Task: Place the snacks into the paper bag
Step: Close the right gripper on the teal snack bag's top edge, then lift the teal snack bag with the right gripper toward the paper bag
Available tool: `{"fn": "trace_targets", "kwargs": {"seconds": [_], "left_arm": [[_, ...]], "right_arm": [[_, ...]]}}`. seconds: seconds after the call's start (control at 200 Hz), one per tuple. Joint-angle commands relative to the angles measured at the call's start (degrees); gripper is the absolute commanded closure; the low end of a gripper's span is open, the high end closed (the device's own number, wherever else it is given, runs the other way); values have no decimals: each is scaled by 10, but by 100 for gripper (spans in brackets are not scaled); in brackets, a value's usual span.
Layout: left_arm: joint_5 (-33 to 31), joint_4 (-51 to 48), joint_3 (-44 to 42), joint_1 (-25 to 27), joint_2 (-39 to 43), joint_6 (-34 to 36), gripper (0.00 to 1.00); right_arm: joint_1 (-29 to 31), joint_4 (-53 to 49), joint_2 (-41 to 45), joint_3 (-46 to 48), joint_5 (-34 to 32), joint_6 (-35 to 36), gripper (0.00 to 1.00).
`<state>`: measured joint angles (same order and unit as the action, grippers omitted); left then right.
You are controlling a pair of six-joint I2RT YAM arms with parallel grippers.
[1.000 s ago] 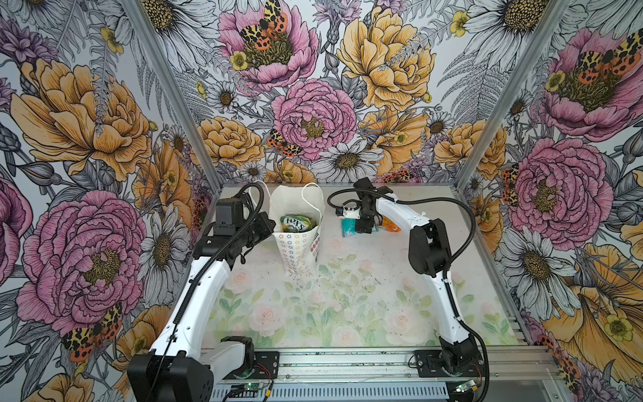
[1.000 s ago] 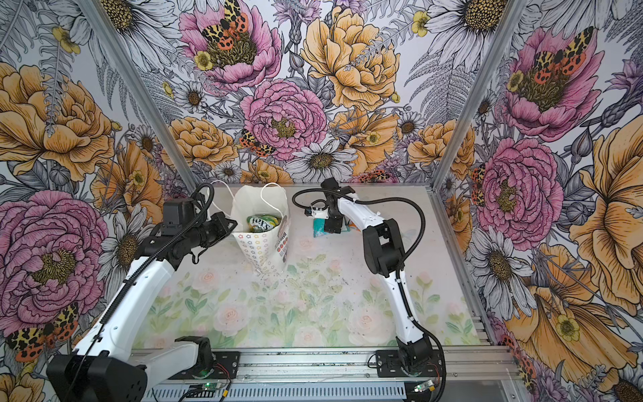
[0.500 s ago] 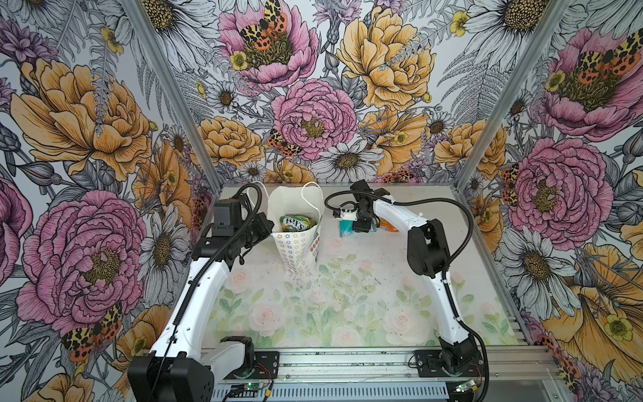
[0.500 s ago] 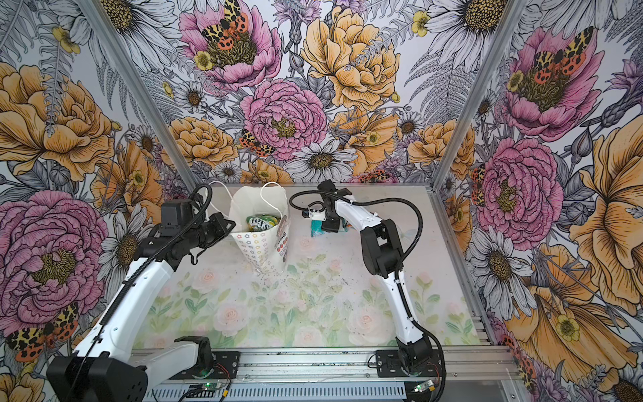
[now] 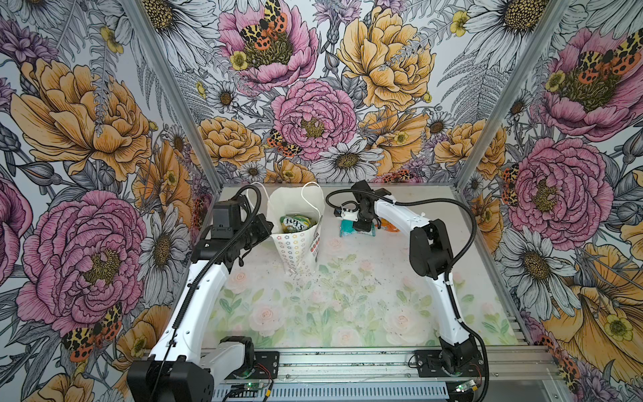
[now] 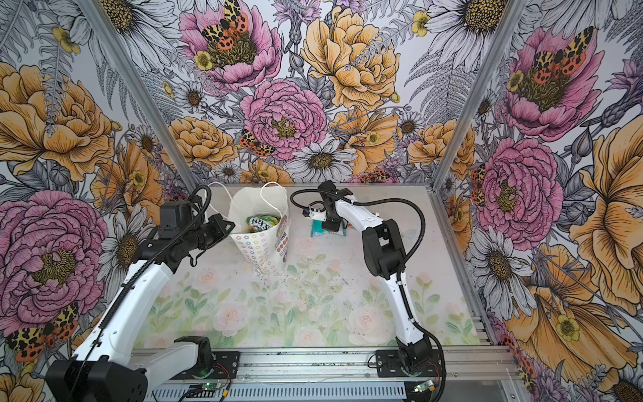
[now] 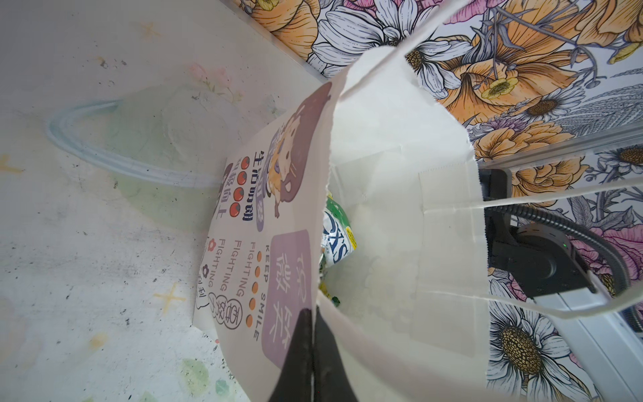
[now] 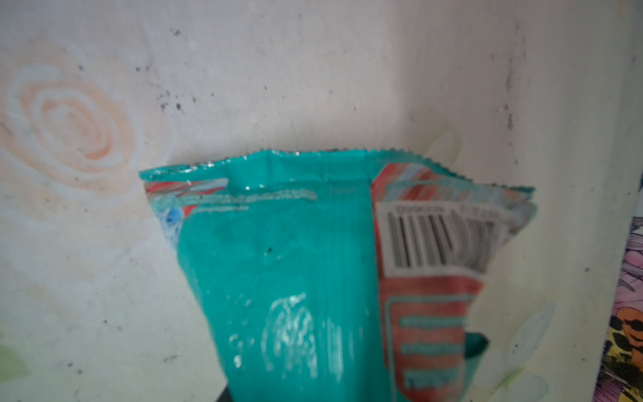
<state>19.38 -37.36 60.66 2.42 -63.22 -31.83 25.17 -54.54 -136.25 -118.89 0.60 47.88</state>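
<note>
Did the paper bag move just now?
No. The paper bag stands at the same spot on the table, just as near the back wall, left tool pinching its rim.

Both arms are built alike: the left arm [image 5: 208,289] and the right arm [image 5: 443,306] have glossy white link shells joined by boxy matte-black joint housings [image 5: 429,250]. A ribbed black cable [image 5: 468,226] hangs in a loose loop off the right one, and a matching ribbed hose [image 5: 189,296] runs along the left shell. Each arm stands on a black base plate [image 5: 426,362] fixed with small screws to a silver rail [image 5: 348,365]. Thin red and black wires [image 5: 266,370] trail to a little board with a green light [image 5: 251,385]. The left claw [image 7: 314,311] has plain black fingers [image 7: 295,362] tapering to narrow tips.
</note>
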Motion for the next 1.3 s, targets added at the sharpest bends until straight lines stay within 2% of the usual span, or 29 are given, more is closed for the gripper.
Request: {"fn": "trace_targets", "kwargs": {"seconds": [0.0,0.3,0.65,0.751,1.056,1.296], "left_arm": [[1,-12,-13,-5,6,-5,100],[3,-12,-10,-5,7,-5,100],[3,-11,-10,-5,1,-3,100],[3,-11,-8,-5,-1,-3,100],[4,-11,-8,-5,-1,-4,100],[3,-11,-7,-5,-1,-6,100]], "right_arm": [[4,-49,18,21,20,-42,75],[-1,-83,28,27,63,-124,100],[-9,-104,39,24,115,-188,100],[-12,-108,47,25,131,-205,94],[-20,-124,57,13,141,-276,98],[-34,-155,57,-24,198,-379,100]]}}
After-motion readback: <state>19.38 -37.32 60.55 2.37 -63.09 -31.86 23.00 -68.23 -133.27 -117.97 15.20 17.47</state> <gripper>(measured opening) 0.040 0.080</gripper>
